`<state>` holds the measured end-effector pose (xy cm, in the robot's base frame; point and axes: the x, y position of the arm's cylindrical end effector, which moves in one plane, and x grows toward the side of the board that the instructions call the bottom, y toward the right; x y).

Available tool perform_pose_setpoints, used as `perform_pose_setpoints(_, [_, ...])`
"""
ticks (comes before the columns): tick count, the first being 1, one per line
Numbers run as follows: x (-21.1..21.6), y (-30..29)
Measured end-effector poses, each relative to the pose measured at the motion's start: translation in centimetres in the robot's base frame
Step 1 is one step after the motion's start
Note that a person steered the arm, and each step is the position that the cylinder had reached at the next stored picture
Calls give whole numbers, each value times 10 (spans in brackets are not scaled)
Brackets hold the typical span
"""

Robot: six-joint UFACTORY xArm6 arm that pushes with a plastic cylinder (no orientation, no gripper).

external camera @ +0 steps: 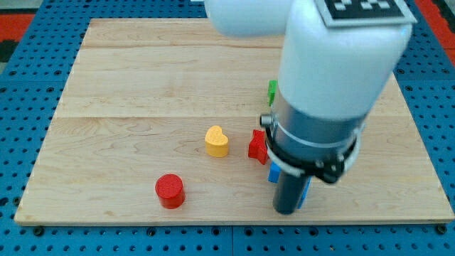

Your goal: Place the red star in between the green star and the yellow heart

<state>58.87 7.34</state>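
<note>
The red star (257, 146) lies on the wooden board, partly hidden behind the arm. The yellow heart (217, 141) sits just to its left, a small gap apart. Only a sliver of the green star (271, 90) shows above the red star, at the arm's left edge. The arm's bulky white and dark body covers the view's right middle. My tip shows; the dark cylinder's lower end (287, 206) sits below and right of the red star.
A red cylinder (170, 190) stands near the board's bottom edge, left of centre. A blue block (273, 173) peeks out beside the arm, below the red star. The wooden board (142, 78) lies on a blue pegboard.
</note>
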Motion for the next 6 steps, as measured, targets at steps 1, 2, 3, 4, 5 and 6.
perform_pose_setpoints(1, [-45,0])
perform_pose_setpoints(2, [-35,0])
perform_pose_setpoints(3, [-31,-6])
perform_pose_setpoints(4, [-63,-17])
perform_pose_setpoints(5, [-92,-34])
perform_pose_setpoints(6, [-105,-60])
